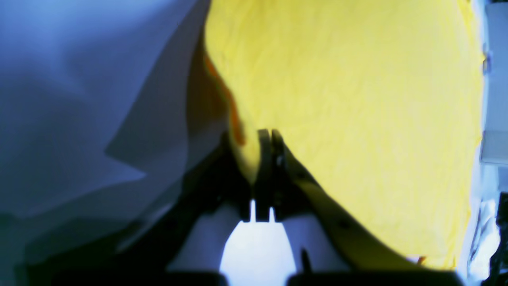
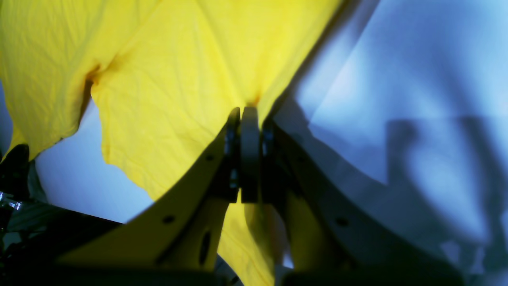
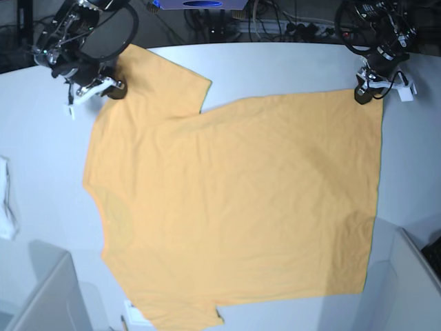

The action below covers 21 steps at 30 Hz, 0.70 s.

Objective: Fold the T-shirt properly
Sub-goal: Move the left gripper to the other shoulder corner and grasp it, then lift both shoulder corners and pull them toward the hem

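At the far edge of the table (image 3: 289, 62), both pairs of jaws are pinched on the one T-shirt (image 3: 234, 207): the left gripper (image 1: 270, 137) at the hem corner, the right gripper (image 2: 245, 113) near the shoulder. Its far edge is held up off the table, the rest spread out, filling most of the table. The step looks like the first fold's grasp; next, both corners need carrying across evenly.

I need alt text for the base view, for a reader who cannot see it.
A plain light-orange short-sleeved T-shirt is spread out over a white table, with its far edge held up. The right gripper is shut on its far sleeve, and the left gripper is shut on a far hem corner.
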Motion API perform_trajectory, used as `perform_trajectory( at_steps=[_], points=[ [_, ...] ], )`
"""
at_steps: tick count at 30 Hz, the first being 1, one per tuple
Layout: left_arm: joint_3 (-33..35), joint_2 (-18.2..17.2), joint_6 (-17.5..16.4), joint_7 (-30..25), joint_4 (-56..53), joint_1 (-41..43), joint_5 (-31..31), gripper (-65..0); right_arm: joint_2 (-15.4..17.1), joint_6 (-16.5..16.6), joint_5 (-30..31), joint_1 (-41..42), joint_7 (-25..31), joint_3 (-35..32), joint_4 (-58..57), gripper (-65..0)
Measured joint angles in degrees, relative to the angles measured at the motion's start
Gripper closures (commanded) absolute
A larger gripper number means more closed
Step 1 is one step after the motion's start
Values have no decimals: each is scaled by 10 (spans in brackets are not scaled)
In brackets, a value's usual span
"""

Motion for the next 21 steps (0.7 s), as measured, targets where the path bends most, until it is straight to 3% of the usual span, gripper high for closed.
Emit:
perform_trajectory(
  at_steps=[8, 21],
  points=[
    [-1, -11, 3, 20, 33, 34, 6, 0, -5, -5, -41, -44, -26, 0, 81, 0],
    [0, -11, 5, 23, 138, 83, 12, 0, -17, -4, -45, -74, -36, -3, 179, 0]
  ],
)
